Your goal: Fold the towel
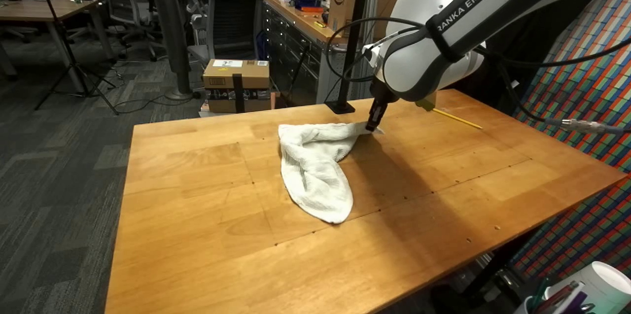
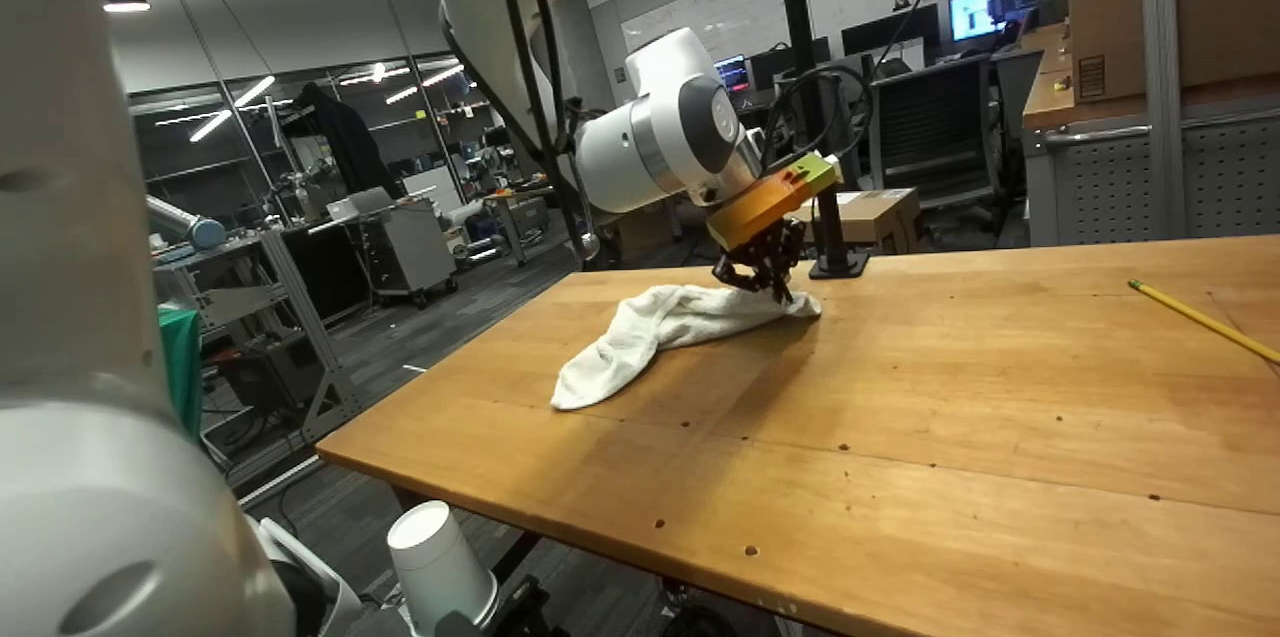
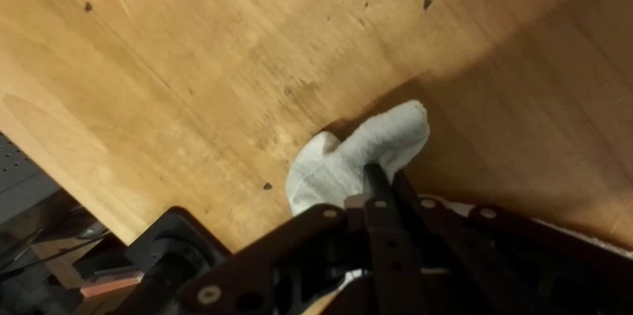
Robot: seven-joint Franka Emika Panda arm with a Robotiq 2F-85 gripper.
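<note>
End effector [image 3: 388, 176] is closed on a gathered end of the towel [image 1: 315, 176], w/ a short flap exposed past the grip in wrist view. Rest of the towel is draped on the counter [image 1: 197, 235] in a bent, rumpled shape, seen in both exterior views. By looks, it's judged light, soft, limp; prob. not slippery (textured weave) & not fragile. Shape likely won't be kept once lifted, so sagging & bunching are to be expected. For neat folds, a shallow pinch at a corner or edge is advised vs. the mid. section, where extra layers could be caught. Farther out, a yellow pencil [image 1: 458, 119] is laid on the counter, well apart from the towel.
</note>
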